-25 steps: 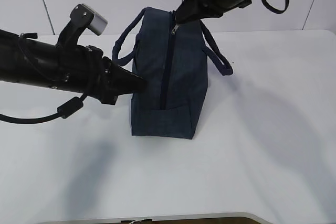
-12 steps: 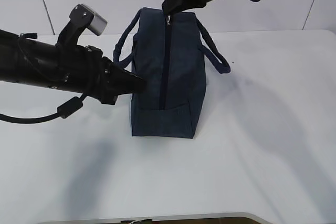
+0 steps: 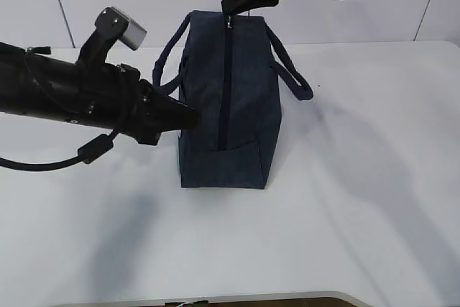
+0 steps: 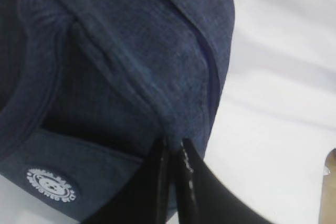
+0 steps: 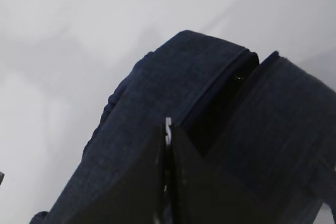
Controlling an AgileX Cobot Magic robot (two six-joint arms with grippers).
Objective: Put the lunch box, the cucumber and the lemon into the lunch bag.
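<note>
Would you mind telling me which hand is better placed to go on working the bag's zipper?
Probably the right hand: it is shut on the silver zipper pull at the far end of the lunch bag. The left hand pinches the bag's fabric, steadying it.

Lunch bag (image 3: 228, 106) mid-table (image 3: 359, 213), left gripper (image 3: 188, 115) at its left side, right gripper (image 3: 228, 14) at its far top
</note>
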